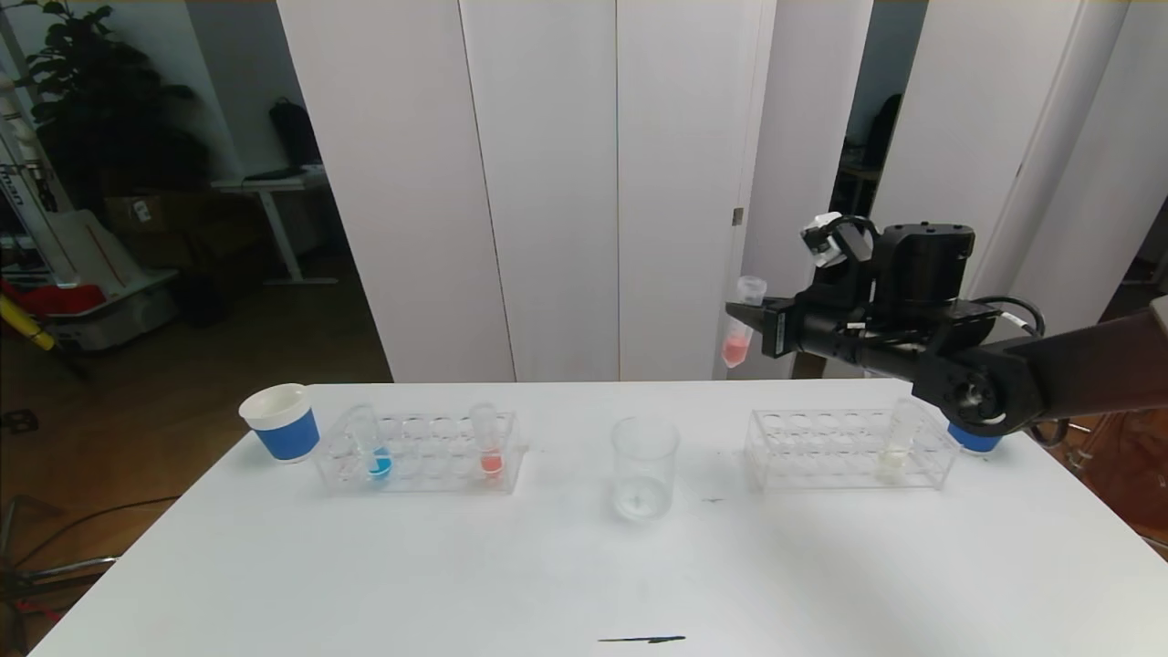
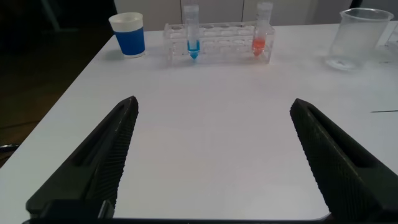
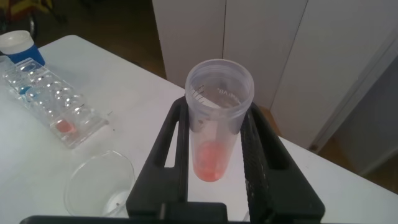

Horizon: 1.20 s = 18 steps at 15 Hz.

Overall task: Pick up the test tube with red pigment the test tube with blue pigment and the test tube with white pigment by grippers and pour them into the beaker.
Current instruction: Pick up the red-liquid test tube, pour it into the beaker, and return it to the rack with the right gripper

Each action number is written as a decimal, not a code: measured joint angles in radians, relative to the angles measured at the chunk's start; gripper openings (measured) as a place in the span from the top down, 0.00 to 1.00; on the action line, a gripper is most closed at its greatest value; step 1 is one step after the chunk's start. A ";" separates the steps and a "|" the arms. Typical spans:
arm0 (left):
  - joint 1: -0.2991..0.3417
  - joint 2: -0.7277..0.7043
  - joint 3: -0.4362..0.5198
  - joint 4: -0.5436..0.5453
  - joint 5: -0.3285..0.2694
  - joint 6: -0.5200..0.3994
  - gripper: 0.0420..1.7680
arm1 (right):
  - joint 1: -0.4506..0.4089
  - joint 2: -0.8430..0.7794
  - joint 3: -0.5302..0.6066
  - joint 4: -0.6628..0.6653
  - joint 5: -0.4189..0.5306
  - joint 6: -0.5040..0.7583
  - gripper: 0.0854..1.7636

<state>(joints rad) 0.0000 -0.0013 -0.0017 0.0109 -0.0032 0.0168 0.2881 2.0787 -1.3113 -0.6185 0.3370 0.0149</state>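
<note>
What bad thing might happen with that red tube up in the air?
The right gripper holds the red tube high, beyond the beaker and to one side, so tipping now would likely spill red on the table. The grip is only near its rim, so it might slip.

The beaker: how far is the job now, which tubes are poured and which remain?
Nothing looks poured yet: the beaker holds no colour. In hand: the right gripper holds a test tube with red pigment in the air, upright, beyond the beaker. Left: the test tube with blue pigment in the left rack and the test tube with white pigment in the right rack. The left gripper is open, empty.
</note>
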 joint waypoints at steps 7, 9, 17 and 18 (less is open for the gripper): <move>0.000 0.000 0.000 0.000 0.000 0.000 0.01 | 0.021 0.124 -0.225 0.010 0.166 -0.153 0.71; 0.000 0.000 0.000 0.000 0.000 0.000 0.01 | 0.042 0.149 -0.250 -0.002 0.168 -0.226 0.71; 0.000 0.000 0.000 0.000 0.000 0.000 0.01 | 0.096 0.153 -0.077 -0.236 0.170 -0.510 0.71; 0.000 0.000 0.000 0.000 0.000 0.000 0.01 | 0.102 0.152 -0.050 -0.271 0.173 -0.535 0.71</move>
<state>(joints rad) 0.0000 -0.0013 -0.0017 0.0109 -0.0032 0.0164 0.3900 2.2306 -1.3609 -0.8894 0.5098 -0.5200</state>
